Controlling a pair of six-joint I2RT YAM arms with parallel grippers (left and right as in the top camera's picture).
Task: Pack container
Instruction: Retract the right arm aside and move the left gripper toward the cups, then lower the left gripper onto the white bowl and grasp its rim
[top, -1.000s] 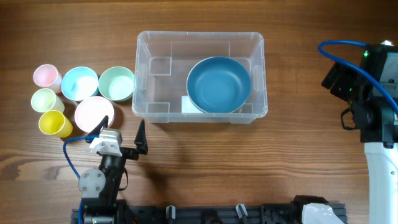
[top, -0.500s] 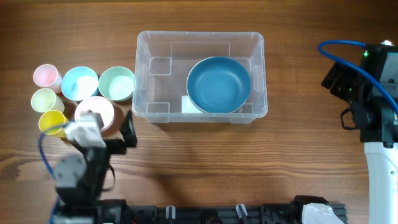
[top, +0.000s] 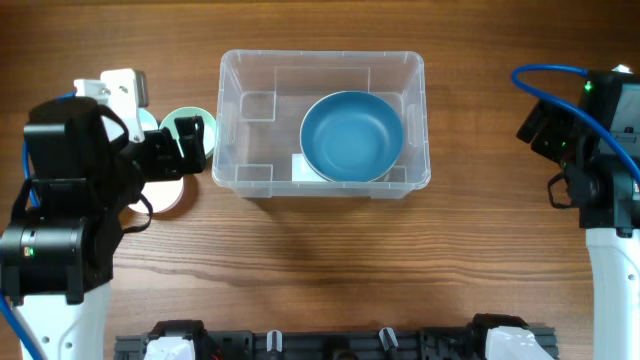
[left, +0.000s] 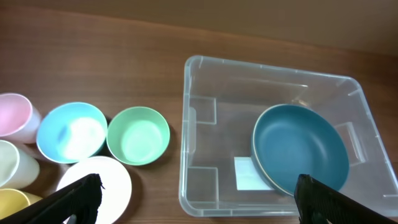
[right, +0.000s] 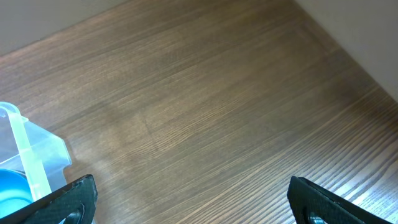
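The container (top: 228, 120) is a clear rectangular bin at the table's middle. A dark blue bowl (top: 352, 135) leans inside its right half, beside a white label (left: 249, 173). My left gripper (top: 180, 150) hangs open and empty above the bowls to the left of the container. In the left wrist view the container (left: 186, 124) and the blue bowl (left: 298, 149) lie ahead, with the open left gripper (left: 198, 199) at the frame's bottom. My right gripper (top: 540, 130) is open at the far right, away from the bin. In its own view the right gripper (right: 193, 196) is over bare wood.
Left of the bin sit a green bowl (left: 138, 135), a light blue bowl (left: 71, 132) and a white bowl (left: 96, 186). A pink cup (left: 12, 117), a pale green cup (left: 9, 165) and a yellow cup (left: 12, 205) stand further left. The bin's corner (right: 25, 149) shows in the right wrist view.
My left arm has swung up from the table's front edge to the back left and now covers the cups and bowls. The right arm has not moved.
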